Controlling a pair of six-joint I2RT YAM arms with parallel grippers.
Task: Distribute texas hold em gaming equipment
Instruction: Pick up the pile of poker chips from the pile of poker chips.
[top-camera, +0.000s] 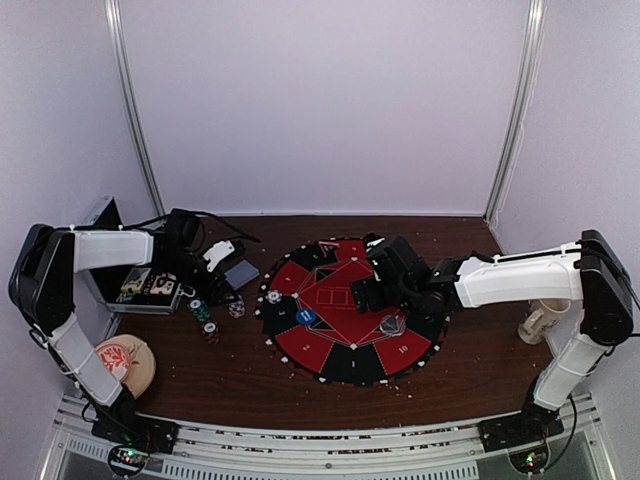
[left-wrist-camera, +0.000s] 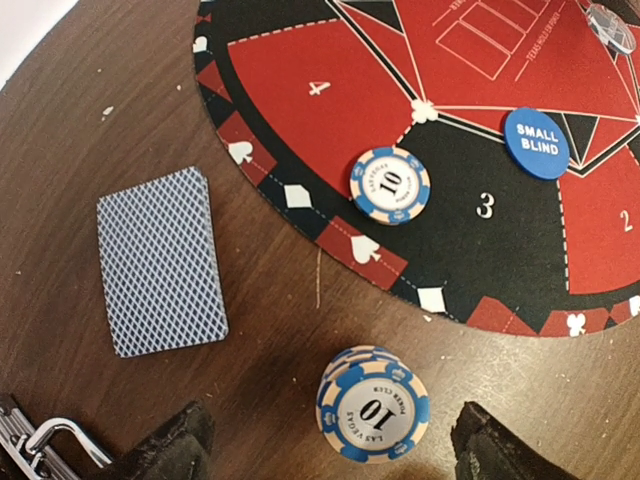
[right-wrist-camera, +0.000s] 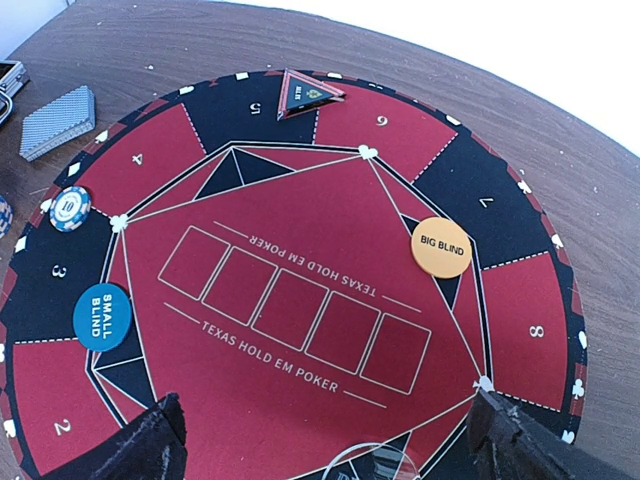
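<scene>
**Step in hand (our judgement):** we judge it to be picking up the chip stack (left-wrist-camera: 372, 418) to carry it to a seat.

**Position:** The stack sits on the bare counter (left-wrist-camera: 90, 130) at the lower centre of the left wrist view, just off the edge of the mat (left-wrist-camera: 470, 230).

**Left jaws:** They stand wide on either side of the stack, touching nothing and holding nothing.

**Advice:**
- Centre over the stack.
- Descend until the jaws reach the lowest chip.
- Close squarely, so the slightly offset chips do not shear apart.

**Nearby items:** A single chip (left-wrist-camera: 390, 185) lies on the mat between marks 4 and 3. The card deck (left-wrist-camera: 160, 262), at the left of the frame, lies well apart from the stack.

**Right jaws:** They show in the lower corners of the right wrist view, spread wide and empty above the mat.

**Legible writing:**
- Chips: "10", "LAS VEGAS", "POKER CLUB".
- Blue button (left-wrist-camera: 536, 143): "SMALL BLIND".
- Orange button (right-wrist-camera: 441, 247): "BIG BLIND".
- Mat: "TEXAS HOLD EM POKER", with seat numbers 2 to 8.
</scene>
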